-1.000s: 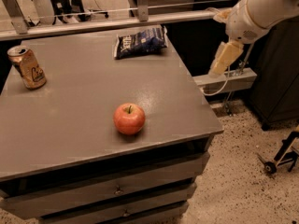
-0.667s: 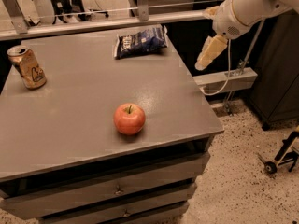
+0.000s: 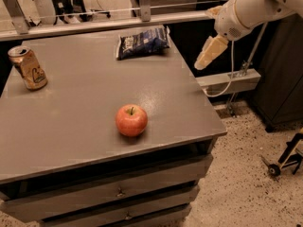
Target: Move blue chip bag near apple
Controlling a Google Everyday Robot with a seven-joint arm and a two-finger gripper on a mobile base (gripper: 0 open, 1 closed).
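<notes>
Nothing of the move is done yet. The flat grey table (image 3: pixel 85 103) carries the crinkly dark-blue foil bag (image 3: pixel 142 42), untouched, near the gripper (image 3: pixel 210 53) on its left. The smooth round apple (image 3: pixel 131 120) sits well left of it, toward the front. The cream gripper hangs beyond the table's right edge, empty and fully open.

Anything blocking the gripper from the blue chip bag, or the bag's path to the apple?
Nothing visible. The gripper hangs past the right edge of the table, with open space toward the blue chip bag. Only bare tabletop lies between the bag and the apple; the gold can stands far left.
</notes>
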